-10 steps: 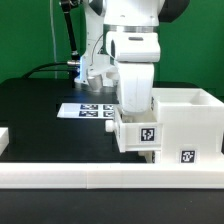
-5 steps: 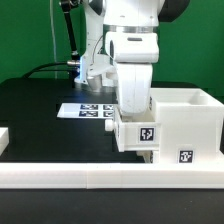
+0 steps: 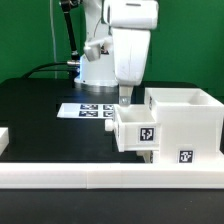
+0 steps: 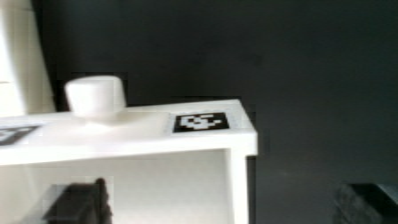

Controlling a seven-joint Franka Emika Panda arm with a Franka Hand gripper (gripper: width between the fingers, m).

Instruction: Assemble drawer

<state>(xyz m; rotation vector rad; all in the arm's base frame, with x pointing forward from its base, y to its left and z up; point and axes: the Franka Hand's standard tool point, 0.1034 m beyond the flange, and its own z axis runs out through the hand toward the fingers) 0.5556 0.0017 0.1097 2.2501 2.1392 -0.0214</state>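
Note:
The large white casing (image 3: 188,112) stands on the black table at the exterior view's right, with a tag on its front. A small white drawer (image 3: 138,128) with a tag stands open out of the casing's left side. In the wrist view the drawer (image 4: 143,150) shows its round knob (image 4: 93,95) and a tag (image 4: 203,122). My gripper (image 3: 123,98) hangs just above the drawer's left end. It is open and empty (image 4: 222,205): one finger (image 4: 75,203) is over the drawer, the other (image 4: 370,203) over the bare table. The second drawer shows in part below the open one.
The marker board (image 3: 88,110) lies flat on the black table behind the drawer. A long low white rail (image 3: 90,180) runs along the front edge. Another white piece (image 3: 3,138) shows at the left edge. The robot base (image 3: 95,65) stands at the back.
My gripper has risen straight up from the drawer, which it covered in the earlier frames. The drawer and the casing have not moved.

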